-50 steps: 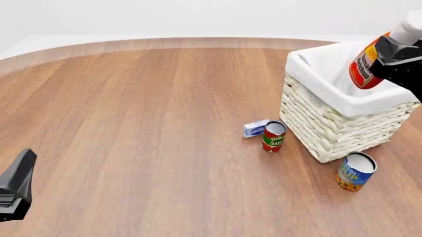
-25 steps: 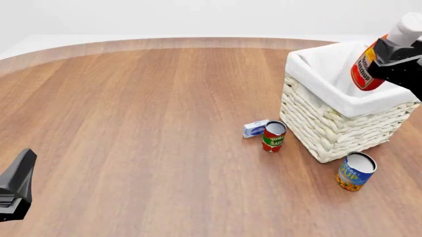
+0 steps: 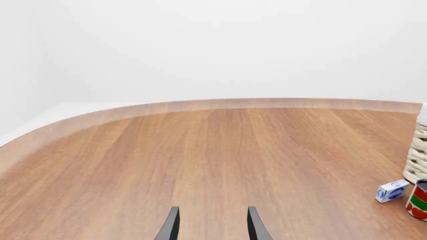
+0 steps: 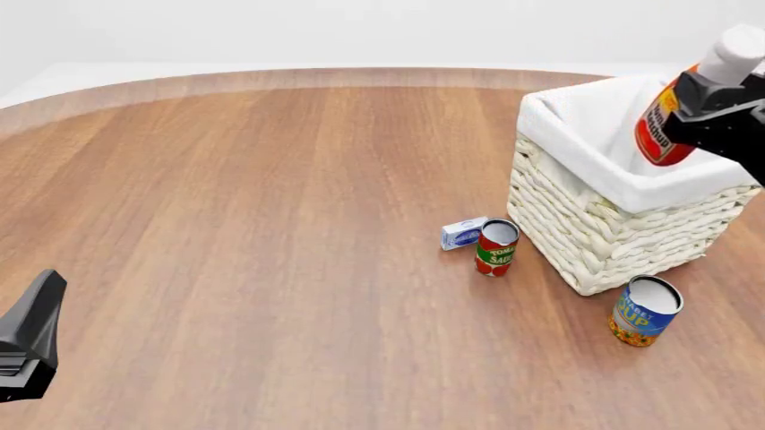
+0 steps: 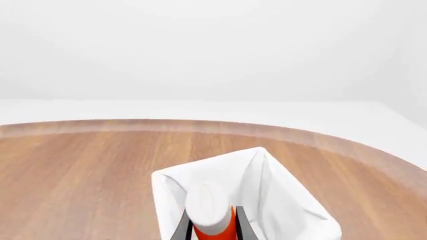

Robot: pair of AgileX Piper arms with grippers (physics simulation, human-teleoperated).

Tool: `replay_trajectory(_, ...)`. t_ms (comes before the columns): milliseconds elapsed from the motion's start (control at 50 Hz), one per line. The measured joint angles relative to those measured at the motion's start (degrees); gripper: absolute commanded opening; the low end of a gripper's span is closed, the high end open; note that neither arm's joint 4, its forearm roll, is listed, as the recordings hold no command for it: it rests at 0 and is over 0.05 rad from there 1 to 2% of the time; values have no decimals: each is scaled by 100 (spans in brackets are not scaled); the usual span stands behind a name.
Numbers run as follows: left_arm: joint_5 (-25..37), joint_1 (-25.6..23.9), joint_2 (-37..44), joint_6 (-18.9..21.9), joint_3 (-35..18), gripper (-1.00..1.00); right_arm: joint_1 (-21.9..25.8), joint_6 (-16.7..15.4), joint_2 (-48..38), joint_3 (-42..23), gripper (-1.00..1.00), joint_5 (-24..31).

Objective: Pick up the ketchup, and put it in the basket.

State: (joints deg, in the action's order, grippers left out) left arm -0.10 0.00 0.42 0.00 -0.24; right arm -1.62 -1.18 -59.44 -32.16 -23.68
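The ketchup (image 4: 665,125) is a red-orange bottle with a white cap, tilted cap up and to the right. My right gripper (image 4: 715,103) is shut on it and holds it over the open top of the cream wicker basket (image 4: 604,228), bottle base at the white liner. In the right wrist view the white cap (image 5: 208,209) sits between the fingers (image 5: 181,229) above the basket (image 5: 280,200). My left gripper (image 4: 27,345) is at the near left edge, far from the basket; its fingers (image 3: 172,225) stand apart and empty.
A small red-green tomato sauce can (image 4: 495,247) and a small white-blue box (image 4: 463,233) stand just left of the basket. A blue-yellow can (image 4: 644,310) stands in front of it. The basket edge, box (image 3: 391,191) and can (image 3: 418,200) also show in the left wrist view.
The right gripper has turned the ketchup more upright and shifted its cap end slightly left over the basket. The left arm has not moved.
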Motion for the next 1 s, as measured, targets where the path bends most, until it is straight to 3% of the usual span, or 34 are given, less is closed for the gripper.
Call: replay_trajectory(1000, 0, 0, 0, 0, 0, 100, 117, -440, -660, -20, -100, -160)
